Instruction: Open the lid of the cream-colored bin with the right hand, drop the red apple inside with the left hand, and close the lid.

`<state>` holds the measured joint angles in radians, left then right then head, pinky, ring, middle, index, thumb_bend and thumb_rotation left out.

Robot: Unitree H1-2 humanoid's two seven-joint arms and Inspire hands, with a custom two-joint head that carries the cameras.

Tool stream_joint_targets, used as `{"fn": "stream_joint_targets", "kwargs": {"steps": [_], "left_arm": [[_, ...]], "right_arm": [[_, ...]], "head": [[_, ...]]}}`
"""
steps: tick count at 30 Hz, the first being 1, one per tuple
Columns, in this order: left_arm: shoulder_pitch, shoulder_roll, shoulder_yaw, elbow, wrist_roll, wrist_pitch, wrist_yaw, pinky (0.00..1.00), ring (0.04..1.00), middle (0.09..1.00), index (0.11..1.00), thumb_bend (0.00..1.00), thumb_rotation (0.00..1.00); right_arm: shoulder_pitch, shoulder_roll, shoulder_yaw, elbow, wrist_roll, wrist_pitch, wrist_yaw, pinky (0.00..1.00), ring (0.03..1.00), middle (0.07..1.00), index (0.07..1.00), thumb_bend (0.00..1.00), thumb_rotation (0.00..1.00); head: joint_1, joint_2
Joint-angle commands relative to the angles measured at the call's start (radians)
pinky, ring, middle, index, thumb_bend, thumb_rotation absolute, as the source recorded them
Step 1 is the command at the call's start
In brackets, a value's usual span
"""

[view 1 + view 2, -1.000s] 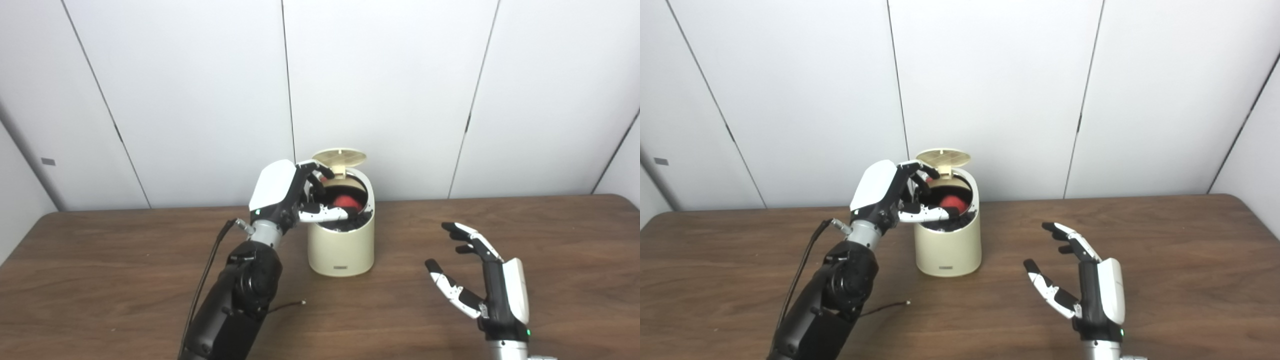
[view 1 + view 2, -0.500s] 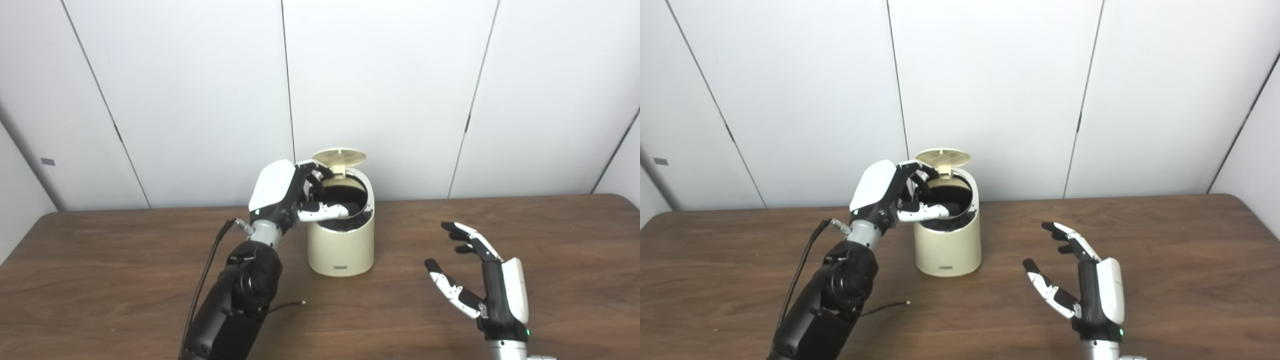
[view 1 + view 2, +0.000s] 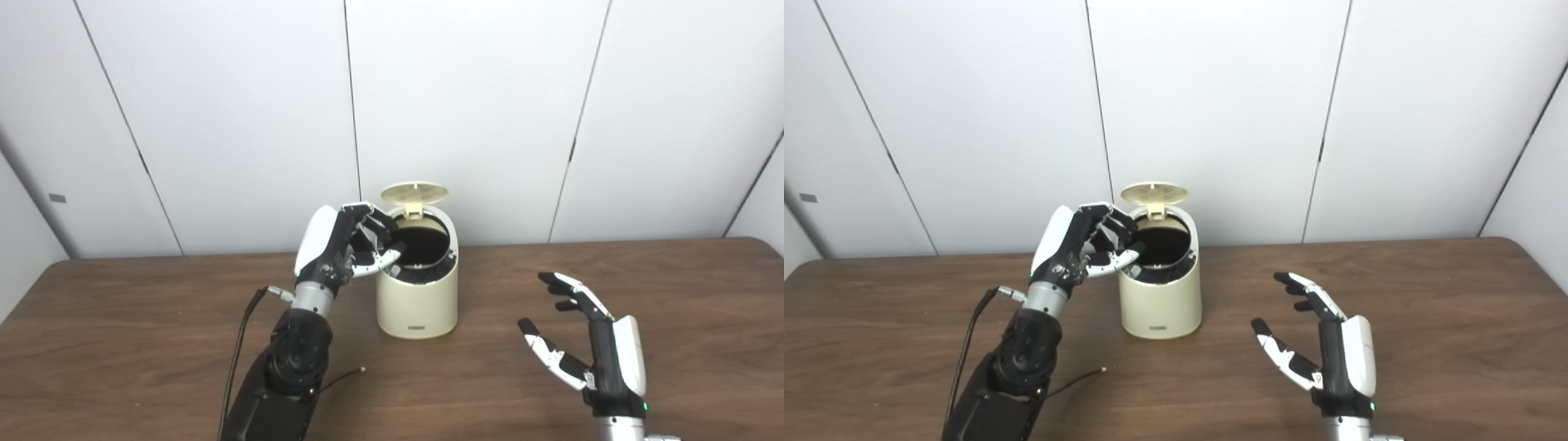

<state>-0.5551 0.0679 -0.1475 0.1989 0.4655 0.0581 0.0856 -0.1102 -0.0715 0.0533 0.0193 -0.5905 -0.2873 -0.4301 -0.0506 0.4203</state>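
The brown table point(image 3: 122, 343) carries the cream-colored bin point(image 3: 418, 300) near its far edge, the lid point(image 3: 414, 193) standing raised over the dark opening. The red apple cannot be seen; the bin's inside is dark. The left hand point(image 3: 343, 248) sits at the bin's left rim, fingers loosely curled and apart, gripping nothing. The right hand point(image 3: 591, 349) hovers well right of the bin, fingers spread, empty.
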Motion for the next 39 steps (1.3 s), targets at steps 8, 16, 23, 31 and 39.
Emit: {"fn": "stream_joint_targets", "kwargs": {"steps": [8,16,23,31,39], "left_arm": [[-0.012,0.008,0.076,-0.081,-0.207,-0.071,-0.061,0.36,0.428,0.486,0.516,0.5,0.0],[0.018,-0.031,0.226,-0.103,-0.702,-0.153,-0.248,0.44,0.53,0.563,0.493,0.5,0.06],[0.104,-0.028,0.282,-0.172,-0.791,-0.155,-0.252,0.42,0.497,0.523,0.49,0.49,0.08],[0.203,0.024,0.278,-0.176,-0.482,-0.356,-0.145,0.45,0.539,0.56,0.492,0.49,0.08],[0.253,0.1,0.264,-0.16,-0.104,-0.509,0.017,0.45,0.545,0.589,0.495,0.49,0.07]], "right_arm": [[0.009,0.029,0.025,0.041,-0.002,-0.035,-0.02,0.59,0.71,0.742,0.721,0.24,0.34],[0.004,0.024,0.028,0.06,0.006,-0.054,-0.025,0.6,0.708,0.741,0.72,0.25,0.38],[0.005,0.021,0.028,0.051,0.013,-0.051,-0.017,0.6,0.71,0.742,0.721,0.24,0.36],[-0.006,0.016,0.024,0.01,0.013,-0.036,-0.003,0.6,0.72,0.75,0.737,0.26,0.36],[-0.077,-0.04,0.009,-0.035,0.019,-0.042,0.046,0.65,0.767,0.799,0.782,0.32,0.5]], "head": [[-0.005,0.003],[0.001,0.001],[0.001,-0.002],[0.003,0.004],[-0.003,0.0]]}}
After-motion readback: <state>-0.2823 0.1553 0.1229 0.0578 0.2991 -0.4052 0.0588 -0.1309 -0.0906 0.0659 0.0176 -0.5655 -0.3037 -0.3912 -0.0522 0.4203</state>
